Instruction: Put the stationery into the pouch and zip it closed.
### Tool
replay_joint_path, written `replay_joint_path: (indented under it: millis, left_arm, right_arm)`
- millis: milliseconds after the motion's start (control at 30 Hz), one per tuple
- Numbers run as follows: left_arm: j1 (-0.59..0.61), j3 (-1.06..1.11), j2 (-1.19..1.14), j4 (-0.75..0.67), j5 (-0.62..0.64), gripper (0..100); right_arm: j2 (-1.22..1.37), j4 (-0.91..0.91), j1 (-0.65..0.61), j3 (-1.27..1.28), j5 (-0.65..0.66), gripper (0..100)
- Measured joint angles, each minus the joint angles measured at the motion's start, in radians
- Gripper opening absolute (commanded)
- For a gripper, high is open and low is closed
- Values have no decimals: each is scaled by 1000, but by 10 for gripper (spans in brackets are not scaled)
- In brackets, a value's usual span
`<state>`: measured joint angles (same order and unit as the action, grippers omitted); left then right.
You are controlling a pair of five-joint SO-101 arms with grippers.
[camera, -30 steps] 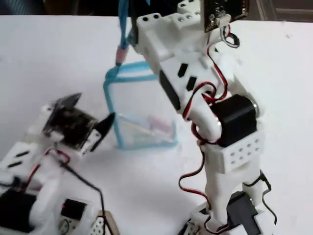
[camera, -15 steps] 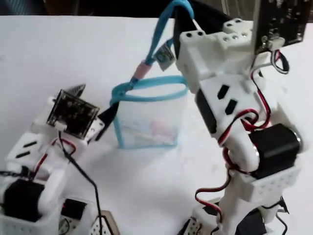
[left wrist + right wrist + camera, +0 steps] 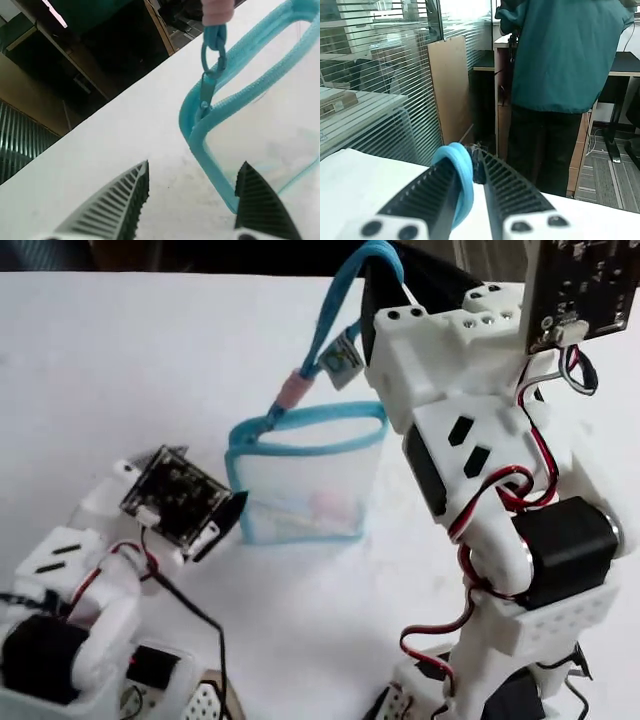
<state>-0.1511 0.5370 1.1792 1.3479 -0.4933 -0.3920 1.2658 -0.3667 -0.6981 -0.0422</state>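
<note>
Pouch first: my right claw [image 3: 474,162] is clamped on its blue strap [image 3: 456,172], held up above it. My left claw [image 3: 195,172] is low, fingers apart, just beside its bottom corner. It stands upright on the white table [image 3: 120,350], with something pink [image 3: 325,502] inside.

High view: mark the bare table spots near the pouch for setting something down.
The widest bare table lies left of the pouch, beyond the left gripper. A narrower bare strip sits in front of the pouch, between the left arm and the right arm. It is crowded at the pouch's right, where the right arm looms and the right gripper pinches the strap.
</note>
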Motion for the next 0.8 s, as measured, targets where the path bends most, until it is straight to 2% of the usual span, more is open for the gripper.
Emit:
replay_joint_path:
  millis: [300,533,700,800]
  left_arm:
    - [-6,163,-9,-226,0,280]
    - [-114,221,2,-198,-44,193]
    - [-199,229,3,-196,-43,16]
    - [-250,229,5,-186,-43,21]
  right_arm:
    - [-8,89,0,0,0,16]
    - [-63,89,0,0,0,16]
    - [-87,91,0,0,0,16]
    - [-89,91,3,0,0,16]
